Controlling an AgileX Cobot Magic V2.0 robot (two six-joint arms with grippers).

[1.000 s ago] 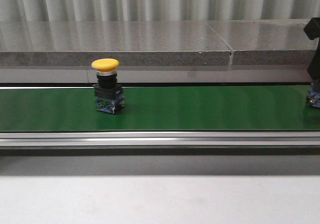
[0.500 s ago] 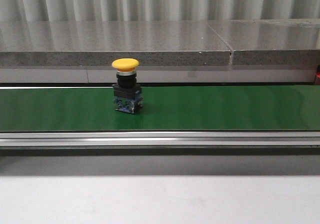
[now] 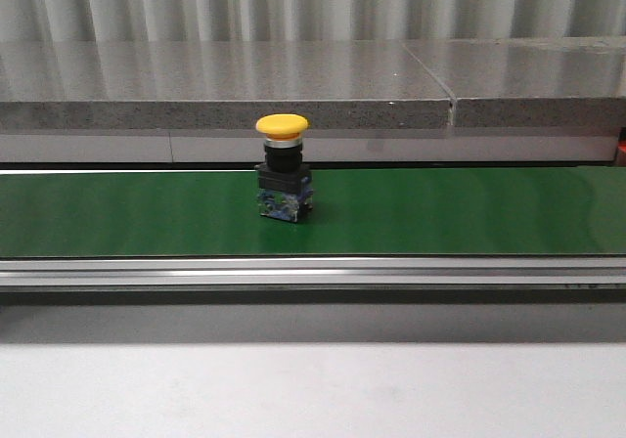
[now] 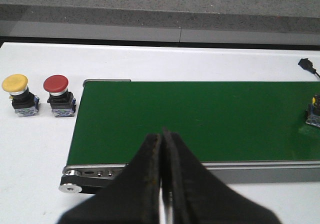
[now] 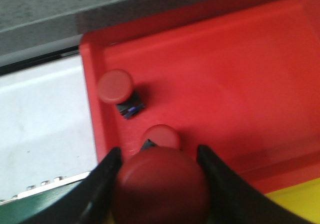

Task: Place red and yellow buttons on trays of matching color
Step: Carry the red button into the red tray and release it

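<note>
Right gripper (image 5: 159,184) grasps red button (image 5: 160,186) between jaws, red tray (image 5: 240,74) beyond. Left gripper (image 4: 161,149) clenched, empty; green belt (image 4: 200,119) ahead. No legible writing.

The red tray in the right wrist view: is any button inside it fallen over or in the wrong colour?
Nothing stands out. The red tray holds two red buttons, both upright, and the right end effector holds a third red button above it.

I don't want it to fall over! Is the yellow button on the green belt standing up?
Yes, upright. The yellow button stands on its blue base on the green belt, its yellow cap on top and level.
</note>
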